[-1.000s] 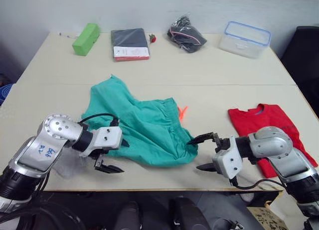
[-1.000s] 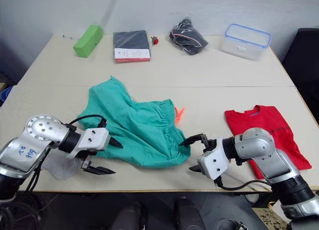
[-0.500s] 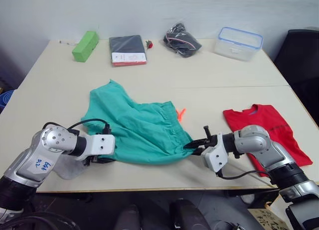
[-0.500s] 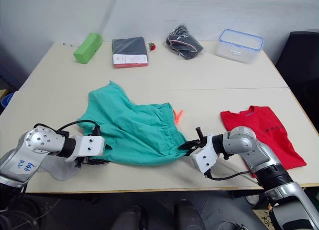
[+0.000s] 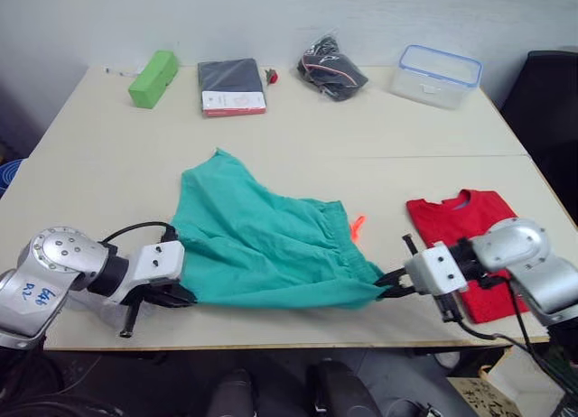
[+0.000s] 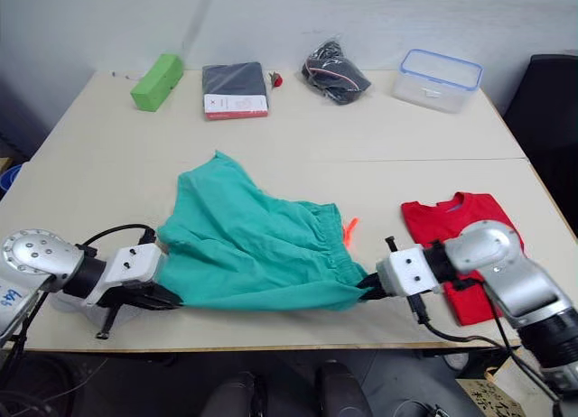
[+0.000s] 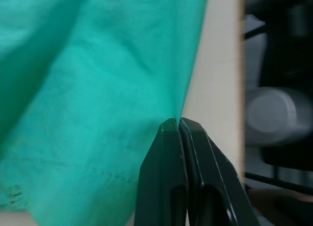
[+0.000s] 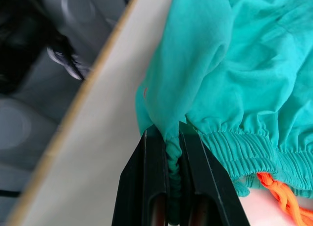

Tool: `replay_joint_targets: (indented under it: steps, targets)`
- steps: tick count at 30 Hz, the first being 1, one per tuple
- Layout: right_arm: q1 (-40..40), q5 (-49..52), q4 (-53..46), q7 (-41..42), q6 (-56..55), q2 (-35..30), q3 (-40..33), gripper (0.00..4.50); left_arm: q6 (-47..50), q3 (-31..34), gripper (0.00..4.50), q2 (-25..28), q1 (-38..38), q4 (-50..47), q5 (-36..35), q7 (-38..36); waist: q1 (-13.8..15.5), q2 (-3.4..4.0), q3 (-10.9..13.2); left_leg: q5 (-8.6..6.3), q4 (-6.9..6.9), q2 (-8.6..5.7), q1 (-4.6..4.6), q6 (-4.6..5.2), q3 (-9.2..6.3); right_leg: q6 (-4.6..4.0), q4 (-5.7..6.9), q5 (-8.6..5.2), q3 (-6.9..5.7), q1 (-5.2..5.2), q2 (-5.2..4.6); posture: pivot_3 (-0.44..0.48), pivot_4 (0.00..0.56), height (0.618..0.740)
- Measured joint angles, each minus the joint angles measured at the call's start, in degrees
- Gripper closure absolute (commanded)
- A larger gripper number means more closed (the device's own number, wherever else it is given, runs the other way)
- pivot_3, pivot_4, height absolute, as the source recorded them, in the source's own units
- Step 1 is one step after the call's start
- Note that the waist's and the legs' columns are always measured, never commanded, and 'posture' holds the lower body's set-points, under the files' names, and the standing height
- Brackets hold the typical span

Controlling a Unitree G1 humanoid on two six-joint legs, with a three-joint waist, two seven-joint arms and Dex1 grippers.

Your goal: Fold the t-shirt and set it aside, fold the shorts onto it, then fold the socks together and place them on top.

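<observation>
The teal shorts (image 5: 262,245) lie spread near the table's front edge, with the orange drawstring (image 5: 357,227) at their right side. My left gripper (image 5: 176,295) is shut on the shorts' front left corner; the left wrist view shows its fingertips (image 7: 172,130) pinched on the teal hem (image 7: 98,113). My right gripper (image 5: 390,282) is shut on the elastic waistband (image 8: 168,143) at the front right corner. The cloth is stretched between the two grippers. The red t-shirt (image 5: 452,220) lies flat at the right, partly behind my right arm. A pale grey bit of the socks (image 5: 95,302) peeks from under my left forearm.
Along the far edge of the table (image 5: 298,128) sit a green block (image 5: 152,77), a dark folded item with a white label (image 5: 232,85), a black bundle (image 5: 332,69) and a clear blue-rimmed box (image 5: 436,74). The front edge runs just below both grippers.
Both grippers were open a second ago and have since shut on the shorts' front corners. The right gripper then moved right, drawing the cloth out wide and flat.
</observation>
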Motion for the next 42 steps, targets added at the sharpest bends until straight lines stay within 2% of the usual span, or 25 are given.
replay_joint_targets:
  steps: [5,7,10,12,14,16,18,20,21,24,26,27,29,32,34,37,39,42]
  targets:
    - [-2.5,7.2,-0.5,1.0,13.3,1.1,-0.5,4.50,2.4,-0.4,4.46,-0.2,-2.5,-1.4,-4.6,-3.0,-0.1,0.01,0.1,0.02,-0.01,0.02,0.00,-0.03,0.00,0.00,0.00,0.00,0.01,-0.01,0.04,0.000,0.150,0.740]
    - [-7.0,10.4,0.9,-1.2,18.7,5.0,-2.3,4.50,3.5,-0.6,4.46,-2.5,-7.5,0.3,-6.2,-3.0,-0.1,-0.01,0.1,0.03,0.03,0.00,0.00,-0.05,0.00,0.01,0.04,0.01,0.01,0.00,0.05,0.000,0.150,0.740]
    - [-15.6,9.0,9.0,-6.8,21.0,10.8,-4.1,4.50,3.8,-1.8,4.46,-7.9,-20.0,8.0,-6.4,-1.3,0.0,-0.08,0.1,0.04,0.08,-0.05,-0.03,-0.05,-0.01,0.06,0.06,0.05,0.00,-0.02,0.07,0.000,0.150,0.740]
    - [-21.2,5.1,17.5,-10.9,19.7,13.8,-4.7,4.50,1.0,-2.8,4.46,-12.5,-30.5,18.4,-2.8,3.0,0.4,-0.13,0.1,0.05,0.18,-0.12,-0.20,-0.03,-0.02,0.12,0.05,0.08,-0.03,-0.17,0.08,0.000,0.150,0.740]
    - [-26.0,0.8,25.2,-14.8,16.3,16.1,-5.0,4.50,-5.2,-3.6,4.46,-17.1,-41.2,30.9,3.1,10.2,0.7,-0.13,0.1,0.06,0.35,-0.10,-0.61,-0.04,0.03,0.19,0.11,0.12,0.01,-0.57,0.06,0.000,0.150,0.740]
    - [-30.2,-2.7,31.6,-18.3,12.3,18.3,-5.9,4.50,-15.1,-4.0,4.46,-20.3,-50.2,43.4,10.4,20.6,0.7,-0.12,0.1,0.13,0.80,-0.09,-1.53,-0.18,0.12,0.26,0.48,0.16,0.04,-1.49,0.02,0.000,0.150,0.740]
    - [-33.8,-5.4,37.2,-22.7,8.5,20.1,-7.3,4.50,-23.0,-3.5,4.46,-22.9,-57.1,54.1,14.7,29.2,0.4,-0.13,0.1,0.06,1.21,-0.10,-2.41,-0.10,0.21,0.28,0.97,0.17,-0.02,-2.41,-0.08,0.000,0.150,0.740]
    - [-36.8,-6.4,40.7,-25.8,6.9,21.5,-9.3,4.50,-26.0,-2.0,4.46,-24.8,-62.1,60.8,15.2,31.9,-0.2,-0.13,0.1,0.07,1.36,-0.16,-3.13,-0.11,0.32,0.36,1.14,0.22,-0.15,-3.21,-0.22,0.000,0.150,0.740]
    - [-36.8,-6.4,40.5,-25.4,6.6,21.5,-9.5,4.50,-26.5,-1.8,4.46,-24.8,-62.4,61.1,14.7,30.2,-0.4,-0.12,0.1,0.06,1.25,-0.18,-3.11,-0.11,0.34,0.36,1.14,0.22,-0.24,-3.25,-0.25,0.000,0.150,0.740]
    - [-32.2,-6.5,35.3,-19.8,5.7,20.1,-8.9,4.50,-23.4,-2.2,3.89,-23.7,-56.8,54.2,11.2,19.8,-1.1,-0.10,0.1,0.05,1.11,-0.08,-2.99,-0.09,0.19,0.36,1.23,0.22,-0.50,-3.22,-0.20,0.000,0.150,0.740]
    - [-26.0,-6.8,29.0,-17.1,6.4,19.3,-8.2,4.50,-11.8,-4.2,3.25,-19.9,-44.5,37.6,4.6,11.2,-2.0,-0.07,0.1,0.04,0.99,-0.04,-2.98,-0.08,-0.05,0.36,1.26,0.22,-0.46,-3.22,-0.11,0.000,0.150,0.740]
    - [-24.1,-6.9,27.9,-16.4,6.8,18.7,-8.1,4.50,-8.0,-5.6,3.01,-19.6,-40.7,32.7,2.4,8.9,-2.1,-0.07,0.1,0.04,1.02,-0.04,-2.97,-0.07,-0.19,0.36,1.29,0.22,-0.44,-3.19,-0.07,0.000,0.150,0.740]
    - [-21.4,-7.6,25.0,-15.8,7.3,18.4,-7.8,4.50,1.4,-7.7,2.36,-21.1,-35.2,22.4,-1.8,8.5,-1.9,-0.05,0.1,0.04,1.08,-0.05,-3.13,-0.08,-0.34,0.35,1.11,0.21,-0.37,-3.23,-0.03,0.000,0.150,0.740]
    - [-19.8,-7.6,21.1,-15.3,8.4,18.0,-7.7,4.50,12.1,-9.4,1.46,-25.9,-35.1,12.1,-5.4,13.3,-1.3,-0.07,0.1,0.15,1.26,-0.19,-2.96,-0.26,-0.34,0.35,1.01,0.22,-0.13,-2.85,-0.08,0.000,0.150,0.740]
    - [-19.0,-7.6,19.9,-14.9,8.9,17.4,-7.8,4.50,17.3,-11.6,1.46,-29.8,-36.7,9.9,-5.9,16.4,-0.8,-0.05,0.1,0.28,1.59,-0.30,-2.49,-0.15,-0.34,0.46,1.06,0.34,-0.06,-2.29,-0.09,0.000,0.150,0.740]
    - [-17.8,-8.2,19.8,-14.1,9.5,16.8,-7.7,4.50,23.3,-16.3,1.46,-37.9,-42.3,11.6,-5.3,21.4,0.1,-0.18,0.3,0.27,1.18,-0.45,-1.19,0.24,-0.34,0.48,0.54,0.67,0.00,-0.88,-0.03,0.000,0.150,0.740]
    - [-17.7,-8.3,19.2,-13.8,9.6,16.7,-7.7,4.50,26.9,-17.2,1.46,-41.6,-47.0,13.8,-5.2,24.0,0.2,-0.18,0.3,0.29,1.14,-0.53,-0.96,0.26,-0.33,0.52,0.54,0.70,0.07,-0.70,-0.05,0.000,0.150,0.740]
    - [-17.5,-8.4,18.9,-13.6,9.8,16.7,-7.7,4.50,30.1,-20.3,1.46,-40.4,-49.9,13.4,-5.0,23.8,-0.3,-0.08,0.2,0.50,0.97,-0.51,-0.85,-0.12,-0.25,0.53,0.61,0.70,0.43,-0.86,0.10,0.000,0.150,0.740]
